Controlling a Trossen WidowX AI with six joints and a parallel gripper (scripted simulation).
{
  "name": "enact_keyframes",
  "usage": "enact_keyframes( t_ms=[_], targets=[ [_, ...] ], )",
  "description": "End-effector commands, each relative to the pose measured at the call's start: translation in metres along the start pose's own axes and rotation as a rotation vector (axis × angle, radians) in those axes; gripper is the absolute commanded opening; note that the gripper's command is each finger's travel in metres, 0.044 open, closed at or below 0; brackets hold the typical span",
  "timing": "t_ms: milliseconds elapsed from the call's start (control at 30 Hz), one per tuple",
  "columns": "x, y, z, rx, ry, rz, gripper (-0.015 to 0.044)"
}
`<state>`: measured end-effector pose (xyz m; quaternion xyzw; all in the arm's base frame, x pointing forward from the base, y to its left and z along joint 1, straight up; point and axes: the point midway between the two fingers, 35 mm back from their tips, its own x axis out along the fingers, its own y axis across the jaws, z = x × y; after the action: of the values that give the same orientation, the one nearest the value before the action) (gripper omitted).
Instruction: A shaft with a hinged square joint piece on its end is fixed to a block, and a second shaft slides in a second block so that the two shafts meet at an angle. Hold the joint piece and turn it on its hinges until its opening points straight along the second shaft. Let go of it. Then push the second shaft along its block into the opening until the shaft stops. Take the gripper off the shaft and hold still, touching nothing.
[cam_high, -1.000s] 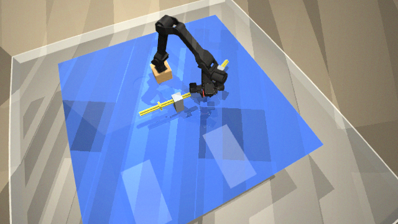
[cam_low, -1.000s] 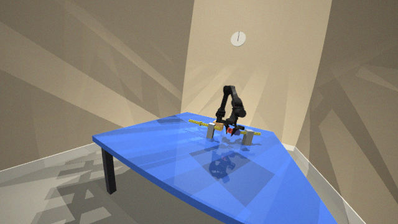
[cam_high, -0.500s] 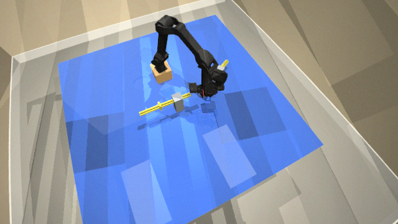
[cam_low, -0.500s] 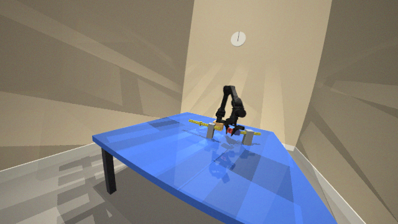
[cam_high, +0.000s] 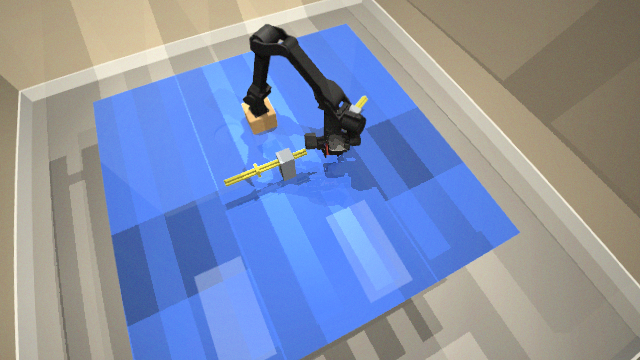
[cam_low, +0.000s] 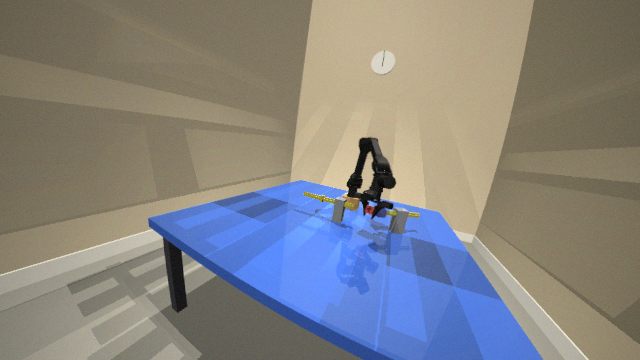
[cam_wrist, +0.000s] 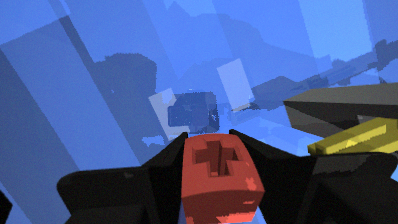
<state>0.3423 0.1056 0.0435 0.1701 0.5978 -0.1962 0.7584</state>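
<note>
Wrist view: fingers half-closed, clamped against both sides of red joint piece (cam_wrist: 220, 182), cross-shaped opening facing up.

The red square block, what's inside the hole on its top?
The red square block, clamped in the black gripper, has a cross-shaped opening. Only dark shadow shows inside; its bottom is hidden.

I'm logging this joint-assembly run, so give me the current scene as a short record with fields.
tool: shut on the red joint piece, one finger on each side
joint opening: cross-shaped, on the face turned towards the wrist camera
long yellow shaft: runs through a grey block
second grey block: other side of the tool, yellow shaft end sticking out
surface: blue table
</note>
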Motion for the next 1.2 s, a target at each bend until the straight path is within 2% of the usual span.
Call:
enact_keyframes(
  t_ms=[0,1033,1100,1167],
  targets=[
    [0.0002,-0.0004,0.0004,-0.003,-0.003,-0.002,0.0182],
    [0.0002,-0.0004,0.0004,-0.003,-0.003,-0.002,0.0182],
    [0.0,0.0,0.0,0.0,0.0,0.0,0.0147],
    [0.0,0.0,0.0,0.0,0.0,0.0,0.0147]
  ],
)
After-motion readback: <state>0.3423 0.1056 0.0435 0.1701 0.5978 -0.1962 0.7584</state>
